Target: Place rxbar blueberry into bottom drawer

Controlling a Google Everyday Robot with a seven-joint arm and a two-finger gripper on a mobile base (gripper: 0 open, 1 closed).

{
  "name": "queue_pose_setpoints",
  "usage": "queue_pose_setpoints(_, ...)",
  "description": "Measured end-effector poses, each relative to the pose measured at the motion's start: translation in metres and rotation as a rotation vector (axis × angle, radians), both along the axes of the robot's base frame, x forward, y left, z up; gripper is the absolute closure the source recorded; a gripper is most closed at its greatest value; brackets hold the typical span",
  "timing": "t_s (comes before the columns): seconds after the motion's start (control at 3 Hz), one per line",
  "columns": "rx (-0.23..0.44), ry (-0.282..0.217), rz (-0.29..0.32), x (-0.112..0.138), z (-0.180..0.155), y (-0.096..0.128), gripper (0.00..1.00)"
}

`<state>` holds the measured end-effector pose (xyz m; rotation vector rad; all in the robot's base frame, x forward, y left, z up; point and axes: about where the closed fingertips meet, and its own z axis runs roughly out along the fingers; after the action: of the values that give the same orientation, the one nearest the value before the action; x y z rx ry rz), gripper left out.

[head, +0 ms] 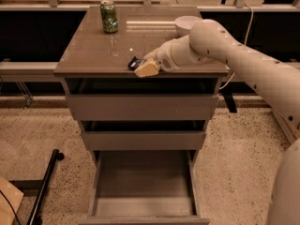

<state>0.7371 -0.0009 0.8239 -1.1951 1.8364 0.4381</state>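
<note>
The rxbar blueberry [134, 62] shows as a small dark navy piece lying on the cabinet top near its front edge, mostly covered by my gripper. My gripper [143, 67] is low over the top at the bar, its tan tip just at the front edge, with the white arm reaching in from the right. The bottom drawer [143, 193] is pulled out below, wide and deep, with a bare grey inside. It lies directly below the gripper.
A green can [109, 16] stands at the back left of the cabinet top [89, 50]. A white bowl [186, 23] sits at the back right, behind my arm. The two upper drawers [140, 107] are pushed in. A black bar [44, 186] lies on the floor at the left.
</note>
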Motion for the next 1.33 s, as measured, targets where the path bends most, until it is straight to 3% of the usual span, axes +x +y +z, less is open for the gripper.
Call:
queue_pose_setpoints(0.33,0.001,-0.012,-0.003,0.0,0.005,0.001,0.86)
queue_pose_setpoints(0.67,0.039,-0.096,0.003,-0.001,0.041,0.005,1.0)
queue_pose_setpoints(1.0,0.078,-0.232,0.031,-0.01,0.096,0.013,1.0)
queue_pose_setpoints(1.33,0.101,-0.314,0.073,-0.021,0.132,0.019,1.0)
